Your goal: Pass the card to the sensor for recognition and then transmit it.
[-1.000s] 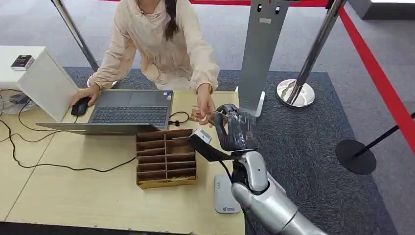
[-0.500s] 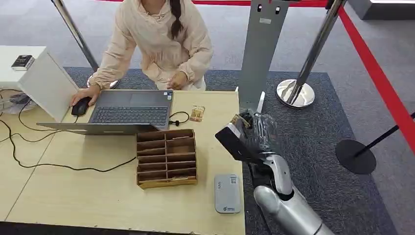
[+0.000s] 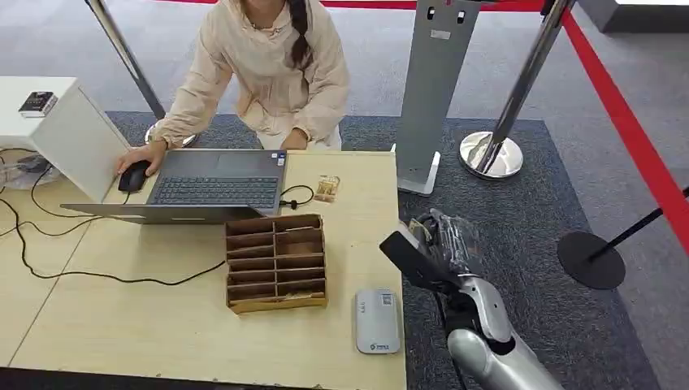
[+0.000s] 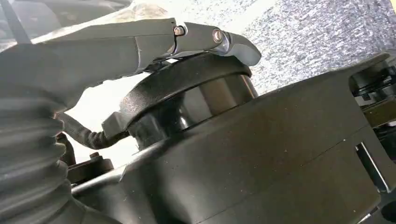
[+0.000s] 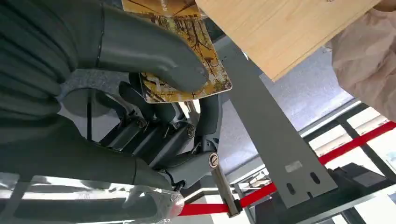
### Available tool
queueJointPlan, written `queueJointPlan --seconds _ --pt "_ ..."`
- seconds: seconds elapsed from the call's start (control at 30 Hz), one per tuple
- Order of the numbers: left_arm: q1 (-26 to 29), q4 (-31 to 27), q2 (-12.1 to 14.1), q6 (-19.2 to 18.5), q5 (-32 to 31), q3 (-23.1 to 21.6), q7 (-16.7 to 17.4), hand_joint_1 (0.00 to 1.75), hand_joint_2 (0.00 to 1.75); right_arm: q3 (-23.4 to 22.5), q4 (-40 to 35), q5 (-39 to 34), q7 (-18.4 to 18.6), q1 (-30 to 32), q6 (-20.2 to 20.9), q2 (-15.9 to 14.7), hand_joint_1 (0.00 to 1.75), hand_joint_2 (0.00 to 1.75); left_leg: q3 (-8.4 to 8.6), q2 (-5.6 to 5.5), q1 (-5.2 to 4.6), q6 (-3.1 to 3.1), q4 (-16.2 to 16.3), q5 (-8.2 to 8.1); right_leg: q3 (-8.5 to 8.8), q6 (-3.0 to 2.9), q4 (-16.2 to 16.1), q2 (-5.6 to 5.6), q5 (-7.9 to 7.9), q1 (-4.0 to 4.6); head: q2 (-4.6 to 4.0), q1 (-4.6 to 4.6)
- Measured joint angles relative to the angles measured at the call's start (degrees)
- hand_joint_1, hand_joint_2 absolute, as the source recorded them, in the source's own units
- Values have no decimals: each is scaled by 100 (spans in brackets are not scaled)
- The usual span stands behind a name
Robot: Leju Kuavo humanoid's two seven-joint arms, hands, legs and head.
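right hand (image 3: 443,244) – off the right edge of the surface (image 3: 162,325), above the dark carpet (image 3: 528,203), at the end of a silver arm (image 3: 487,341); thumb (image 5: 154,51) pressed on a card (image 5: 187,79), which is pinched against the darker fingers (image 5: 187,135) beneath it.
card – yellow-brown printed face, held in the right hand just off the surface's right edge; in the head view too small to make out.
left hand (image 4: 93,51) – seen in the left wrist view, thumb stretched out over dark body parts, fingers hidden; whether they lie apart or together cannot be told.
sensor (image 3: 378,320) – grey-white flat box lying at the near right corner of the surface, left of the right hand and apart from it.
second card (image 3: 327,188) – lying flat on the surface near its far edge, right of the laptop (image 3: 207,184).
cardboard organiser (image 3: 276,262) – brown, slotted, mid-surface, between laptop and sensor.
person (image 3: 260,73) – seated at the far side in a cream top, one hand on a black mouse (image 3: 132,176).
grey panel stand (image 3: 431,89) – upright beyond the far right corner of the surface; chrome post base (image 3: 490,154) to its right; red barrier tape (image 3: 626,122) running along the right.
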Motion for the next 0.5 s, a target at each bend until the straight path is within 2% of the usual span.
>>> queueJointPlan --seconds 0.5 --pt "20 7 7 -9 -2 98 -20 0 175 177 85 -114 118 105 391 -171 175 175 -1 1 0 0 0 0 1 0 1 0 0 0 0 0"
